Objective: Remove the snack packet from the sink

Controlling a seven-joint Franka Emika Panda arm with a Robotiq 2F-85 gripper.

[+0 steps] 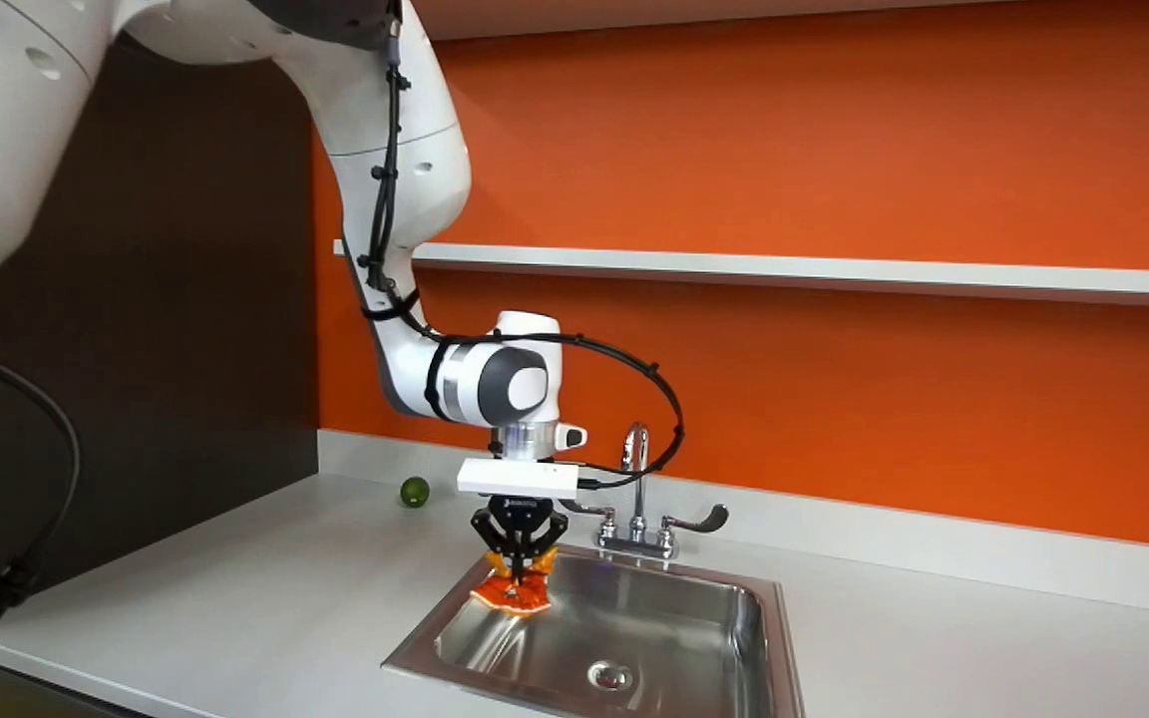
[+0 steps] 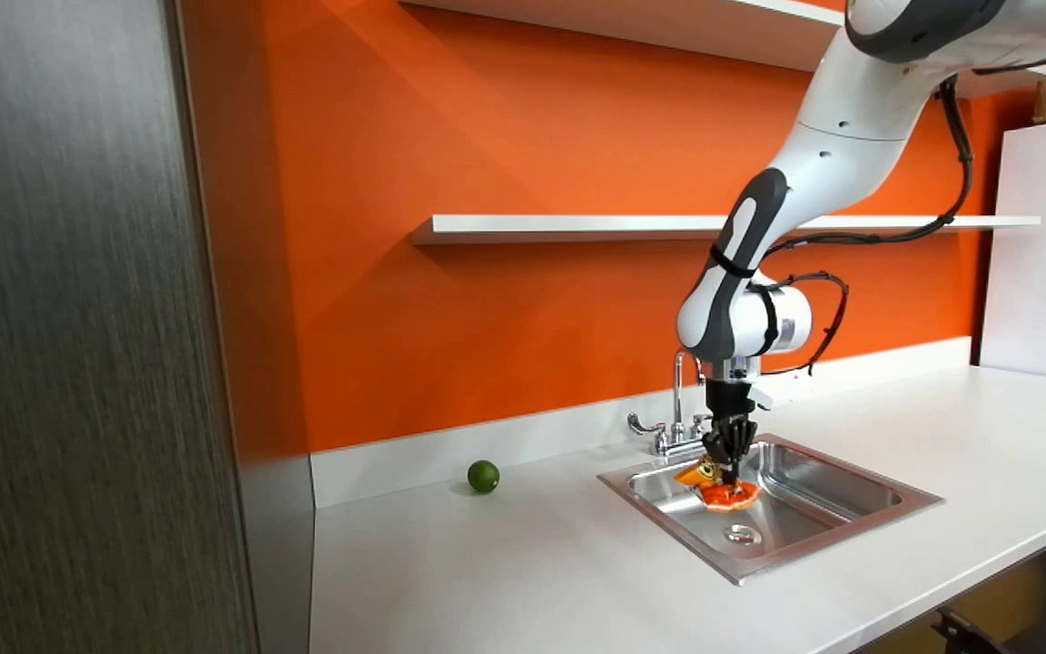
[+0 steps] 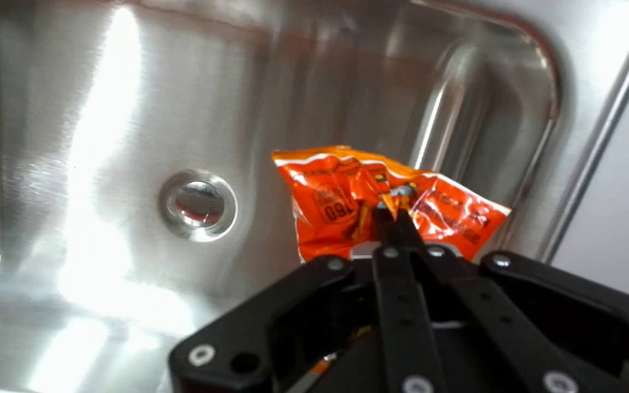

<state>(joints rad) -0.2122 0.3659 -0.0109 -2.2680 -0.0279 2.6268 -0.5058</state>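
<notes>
The hand (image 3: 392, 221) pinches the crumpled snack packet (image 3: 355, 202) over the sink (image 1: 664, 628); in the wrist view, the drain (image 3: 199, 204) lies at the packet's nine o'clock. In an exterior view, a green ball (image 1: 415, 492) rests at the hand's ten o'clock.

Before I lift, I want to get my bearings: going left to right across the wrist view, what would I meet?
The drain, the snack packet, the right-hand rim of the sink, the countertop. The gripper overlaps the packet, so I leave it out.
</notes>
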